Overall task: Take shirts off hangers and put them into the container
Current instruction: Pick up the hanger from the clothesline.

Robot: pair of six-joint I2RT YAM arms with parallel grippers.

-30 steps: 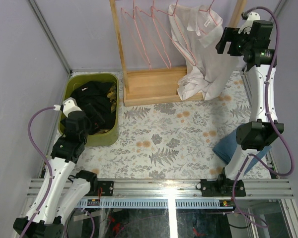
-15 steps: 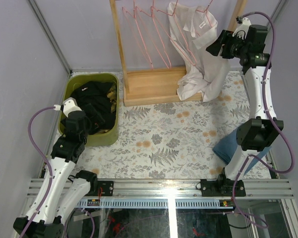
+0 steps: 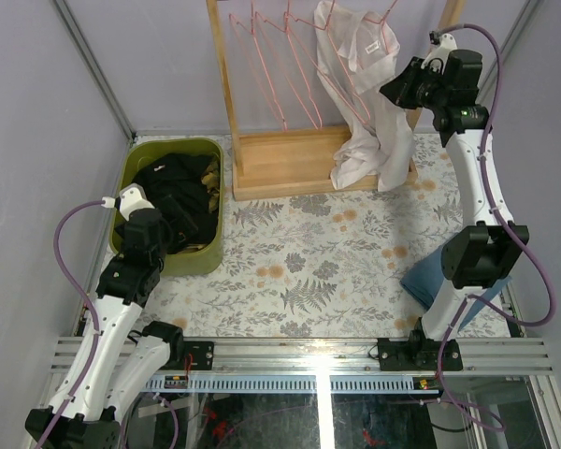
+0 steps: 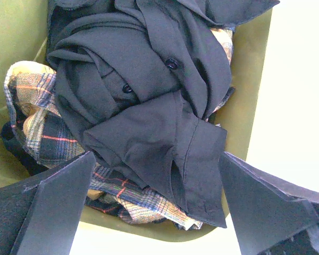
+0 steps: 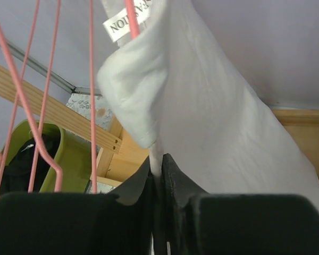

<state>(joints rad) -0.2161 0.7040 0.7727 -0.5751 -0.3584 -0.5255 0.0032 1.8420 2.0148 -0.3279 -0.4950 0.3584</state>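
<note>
Right gripper (image 5: 158,166) pinches the white shirt's (image 5: 218,111) edge, left gripper (image 4: 157,159) hangs open; a tug may slip or drag the hanger (image 5: 131,15).

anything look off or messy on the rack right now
The white shirt hangs lopsided on its pink hanger, bunched to one side, with its lower end crumpled on the wooden rack base instead of hanging free. The right gripper has its jaws pinched on a fold under the collar. Nothing else stands out.

Upside-down label (image 5: 128,20) on the white shirt (image 5: 218,122) apparently reads "FASHION".
</note>
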